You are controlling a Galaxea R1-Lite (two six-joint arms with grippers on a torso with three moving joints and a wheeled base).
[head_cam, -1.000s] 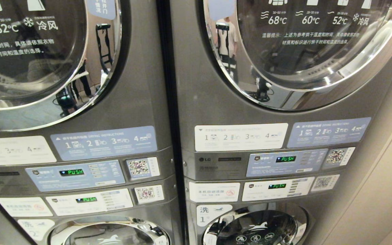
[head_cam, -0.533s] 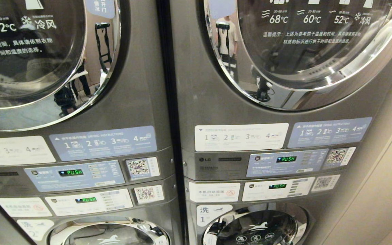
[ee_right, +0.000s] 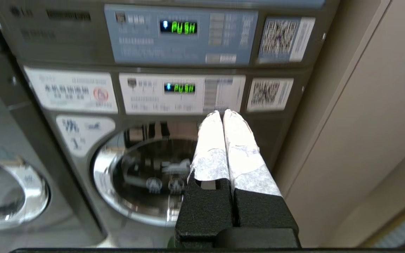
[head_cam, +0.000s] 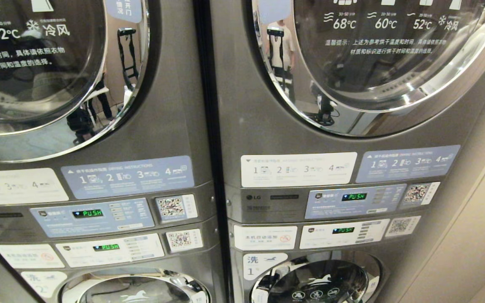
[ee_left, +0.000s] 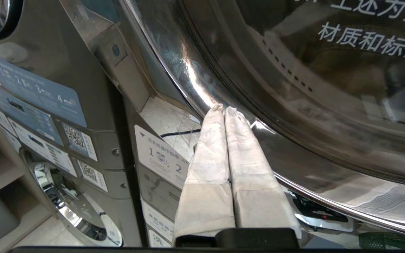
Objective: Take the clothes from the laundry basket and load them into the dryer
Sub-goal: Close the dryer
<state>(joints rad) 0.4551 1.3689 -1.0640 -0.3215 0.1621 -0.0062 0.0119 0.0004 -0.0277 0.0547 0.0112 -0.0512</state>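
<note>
Left gripper (ee_left: 222,108), white-wrapped fingers pressed together and empty, sits in front of the round chrome-rimmed glass dryer door (ee_left: 294,105); right gripper (ee_right: 222,112) idles closed.

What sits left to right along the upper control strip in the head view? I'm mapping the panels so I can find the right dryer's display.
Left machine's PUSH display → its QR code sticker → LG logo → right machine's PUSH display → its QR code sticker.
</note>
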